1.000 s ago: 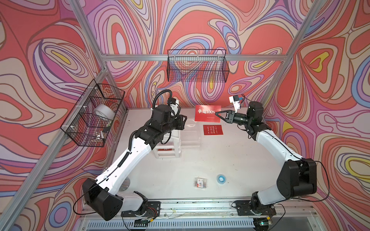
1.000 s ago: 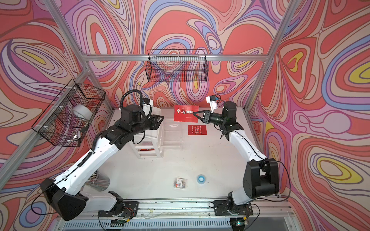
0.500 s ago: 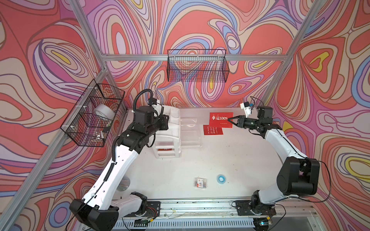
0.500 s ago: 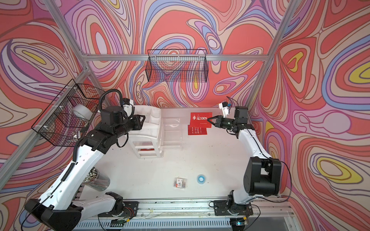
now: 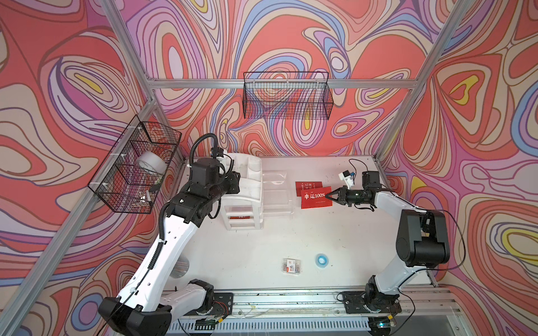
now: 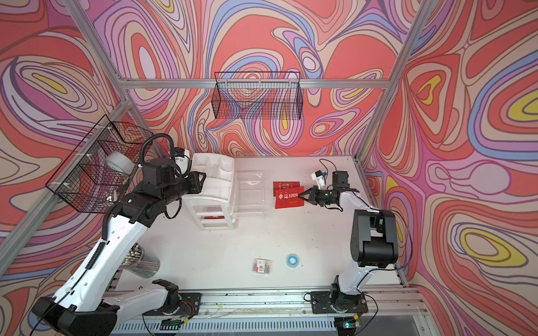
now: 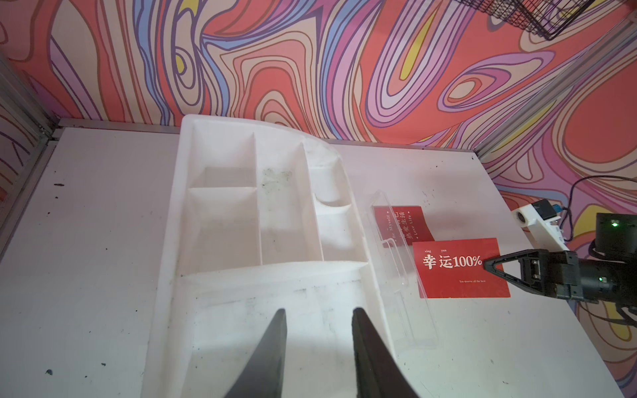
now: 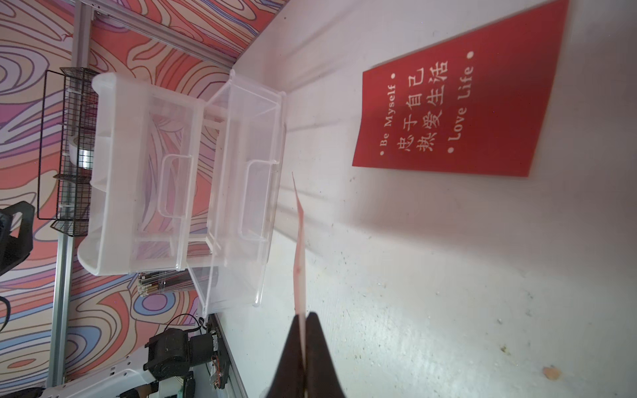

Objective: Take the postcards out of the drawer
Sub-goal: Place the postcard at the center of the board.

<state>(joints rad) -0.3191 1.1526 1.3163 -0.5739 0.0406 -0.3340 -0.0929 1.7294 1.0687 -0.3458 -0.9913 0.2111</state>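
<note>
Rightward since the earlier frame, the right end effector [image 5: 329, 195] stays clamped on the edge of the flat red "100%" postcard [image 5: 313, 200], just beside a second red lettered postcard [image 5: 308, 185] lying on the white table [image 5: 262, 247]. The left end effector [image 7: 319, 344], jaws apart and holding nothing, hovers over the white plastic drawer unit [image 7: 220, 224].

Red postcards [image 5: 316, 200] with white lettering, white table [image 5: 334, 247], swirled red-purple walls [image 5: 291, 37]
</note>
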